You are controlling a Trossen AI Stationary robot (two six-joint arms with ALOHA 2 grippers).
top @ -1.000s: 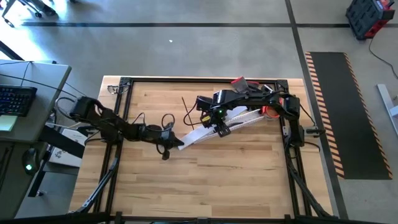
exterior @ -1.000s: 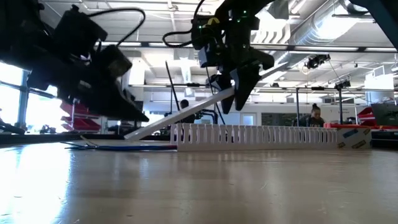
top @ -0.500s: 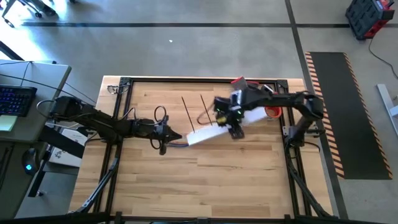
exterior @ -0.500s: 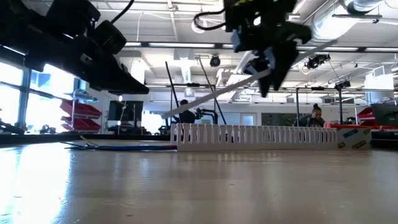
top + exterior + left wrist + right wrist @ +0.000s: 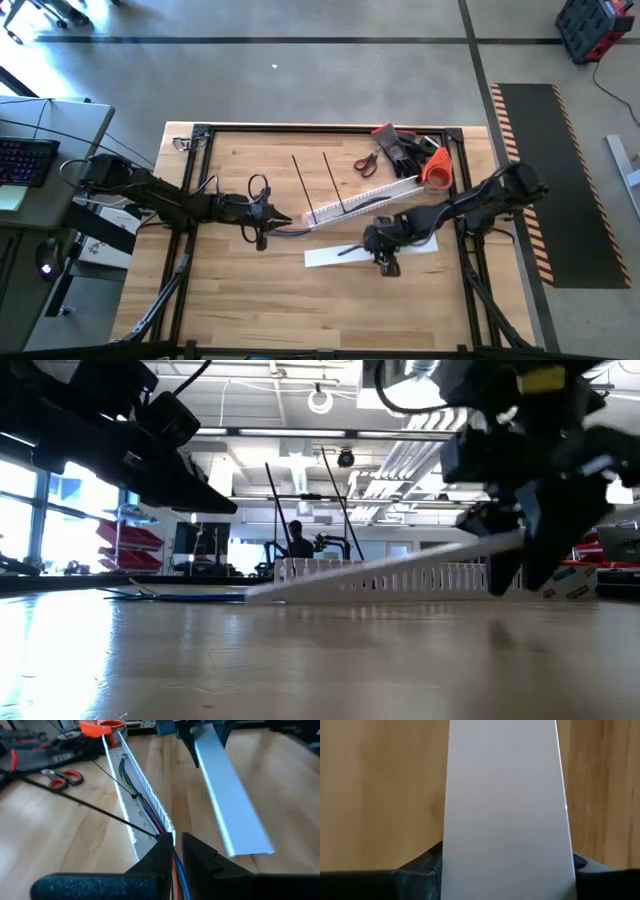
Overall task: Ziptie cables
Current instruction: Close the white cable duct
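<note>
Moved: right gripper [image 5: 384,262] has carried the flat white strip [image 5: 368,251] off the slotted channel [image 5: 362,199], fingers clamped on it.
Exposed: cables [image 5: 145,810], ready for tying.
Left gripper [image 5: 283,224]: fingers together above their ends.

Bare wood on the near half of the table [image 5: 300,300]; far right corner crowded by scissors [image 5: 366,164] and tape roll [image 5: 437,170].

Left gripper [image 5: 285,221] low over the wooden surface [image 5: 250,290], above the cables [image 5: 296,229] trailing from the slotted channel [image 5: 362,198]; right gripper [image 5: 383,247] on the flat white strip [image 5: 345,255]; scissors [image 5: 365,164], orange tape roll [image 5: 436,170] behind.
</note>
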